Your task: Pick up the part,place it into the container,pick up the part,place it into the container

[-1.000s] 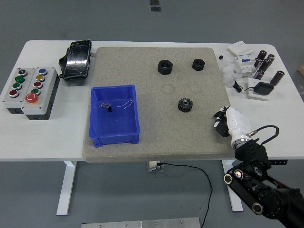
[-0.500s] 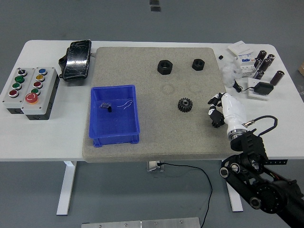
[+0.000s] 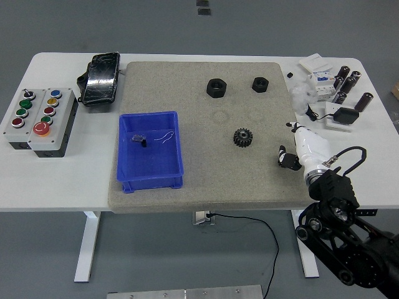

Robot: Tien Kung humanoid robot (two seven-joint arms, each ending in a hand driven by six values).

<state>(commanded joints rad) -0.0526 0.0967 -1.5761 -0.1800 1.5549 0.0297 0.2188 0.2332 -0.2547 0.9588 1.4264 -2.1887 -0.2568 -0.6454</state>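
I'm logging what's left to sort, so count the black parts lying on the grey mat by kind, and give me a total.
Hex nuts: 2, the larger nut and the smaller nut
Gears: 1, the gear
Total: 3

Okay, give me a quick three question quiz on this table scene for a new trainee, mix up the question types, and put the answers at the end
1. True or false: the blue bin holds the gear.
2. How many black nuts lie on the mat?
3. The right hand is: A) gripping the gear, B) near the mat's right edge, holding nothing, C) over the button box.

Key: 1 false, the gear lies on the mat; 2 two, a larger nut and a smaller nut; 3 B.
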